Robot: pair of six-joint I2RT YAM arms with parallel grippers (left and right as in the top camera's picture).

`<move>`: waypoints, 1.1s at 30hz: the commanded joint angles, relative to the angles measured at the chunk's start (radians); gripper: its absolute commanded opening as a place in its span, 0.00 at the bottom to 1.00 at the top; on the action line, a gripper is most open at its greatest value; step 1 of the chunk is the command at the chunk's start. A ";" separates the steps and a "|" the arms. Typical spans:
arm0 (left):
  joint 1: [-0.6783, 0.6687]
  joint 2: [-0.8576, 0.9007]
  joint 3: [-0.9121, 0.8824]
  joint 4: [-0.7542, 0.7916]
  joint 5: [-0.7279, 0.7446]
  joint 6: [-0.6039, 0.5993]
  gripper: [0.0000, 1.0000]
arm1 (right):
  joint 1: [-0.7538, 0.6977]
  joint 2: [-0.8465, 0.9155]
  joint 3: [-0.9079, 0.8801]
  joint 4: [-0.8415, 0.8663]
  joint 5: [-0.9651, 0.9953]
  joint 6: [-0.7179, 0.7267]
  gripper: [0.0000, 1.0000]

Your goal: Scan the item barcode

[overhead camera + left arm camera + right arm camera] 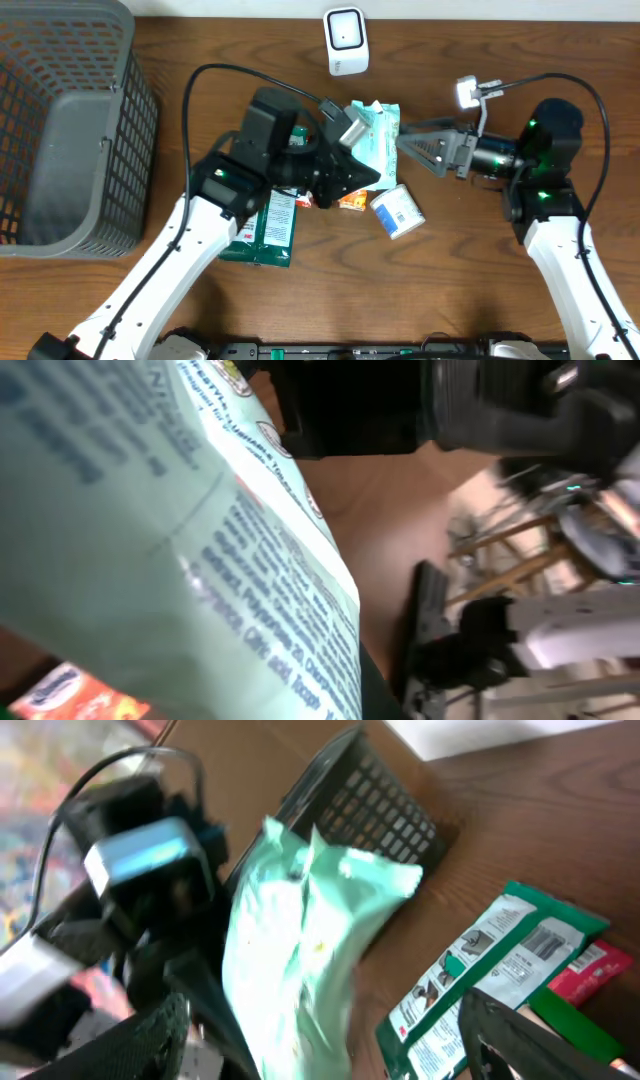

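The item is a mint-green soft pack (375, 135) with printed text, held above the table just below the white scanner (345, 41). My left gripper (356, 172) is shut on its lower left edge. In the left wrist view the pack (170, 560) fills the left half and hides my own fingers. My right gripper (412, 150) is open at the pack's right edge, its fingers spread on either side of the pack (300, 940) without pinching it. No barcode shows on the pack's visible faces.
A grey mesh basket (60, 130) stands at the far left. On the table under the arms lie green packets (270, 222), a red-orange packet (350, 201) and a white-and-blue pack (398, 212). A green packet (490, 970) lies under my left gripper.
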 commanded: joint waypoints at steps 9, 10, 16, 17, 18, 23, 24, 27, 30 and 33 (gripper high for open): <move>0.067 -0.006 0.012 0.005 0.312 0.000 0.07 | 0.045 -0.014 0.003 0.007 -0.134 -0.102 0.74; 0.067 -0.006 0.012 0.005 0.312 0.000 0.08 | 0.055 -0.014 0.003 0.015 -0.134 -0.102 0.72; 0.065 -0.006 0.012 0.005 0.312 0.007 0.07 | 0.089 -0.014 0.003 0.077 -0.112 -0.058 0.61; 0.065 -0.005 0.012 0.005 0.311 0.007 0.07 | 0.090 -0.014 0.003 0.086 -0.103 -0.041 0.60; 0.065 -0.005 0.012 0.005 0.311 0.008 0.08 | 0.091 -0.014 0.003 0.097 -0.098 -0.025 0.59; 0.065 -0.005 0.007 -0.003 0.290 0.058 0.07 | 0.101 -0.014 0.003 0.195 -0.087 0.088 0.56; 0.065 -0.004 0.005 -0.002 0.289 0.060 0.08 | 0.104 -0.014 0.003 0.214 -0.079 0.119 0.56; 0.065 -0.002 0.000 -0.003 0.276 0.060 0.07 | 0.112 -0.014 0.003 0.262 -0.057 0.214 0.56; 0.065 -0.002 -0.002 -0.002 0.274 0.072 0.08 | 0.118 -0.009 0.003 0.257 -0.026 0.232 0.56; 0.065 -0.002 -0.002 -0.002 0.266 0.079 0.08 | 0.124 0.003 0.003 0.257 -0.021 0.233 0.53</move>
